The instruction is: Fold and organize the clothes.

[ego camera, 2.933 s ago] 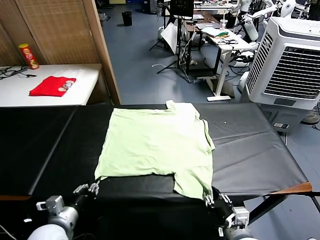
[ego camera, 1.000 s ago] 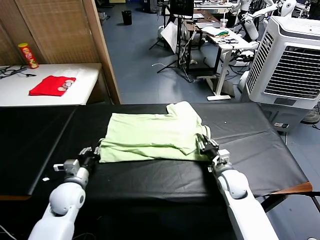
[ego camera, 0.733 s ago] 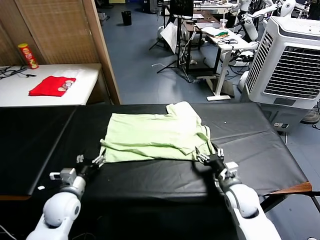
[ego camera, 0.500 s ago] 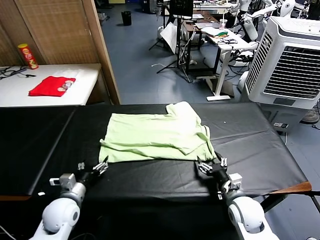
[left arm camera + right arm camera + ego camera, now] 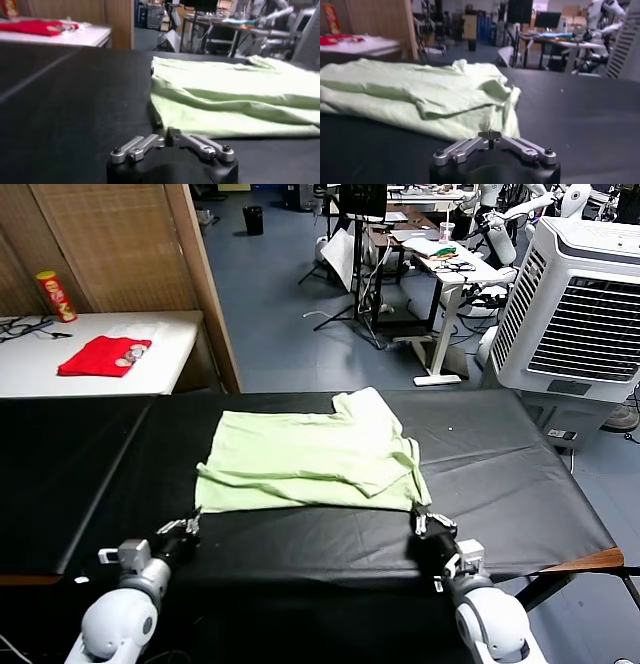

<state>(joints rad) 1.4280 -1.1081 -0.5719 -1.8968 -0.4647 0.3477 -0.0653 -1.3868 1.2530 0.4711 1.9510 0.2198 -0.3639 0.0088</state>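
Observation:
The clothes, one pale green T-shirt [image 5: 310, 459], lie folded in half across the middle of the black table [image 5: 520, 474], with a sleeve at the far right corner. My left gripper [image 5: 185, 526] is closing on the shirt's near left corner, most likely with the hem between its fingers. At the near right corner my right gripper [image 5: 425, 522] is nearly shut, most likely pinching the hem. In the left wrist view the nearly shut gripper [image 5: 167, 136] meets the near corner of the shirt [image 5: 240, 100]. In the right wrist view the shut gripper [image 5: 490, 134] meets right at the hem of the shirt [image 5: 420, 90].
A red folded garment [image 5: 105, 356] and a red and yellow can [image 5: 57, 296] lie on the white side table at back left. A white air cooler [image 5: 580, 304] stands at the right. The table's front right corner [image 5: 590, 562] is near my right arm.
Both grippers let go of the folded-over hem, drew back toward me to the shirt's near edge, and went from open to nearly shut. The shirt has stayed folded.

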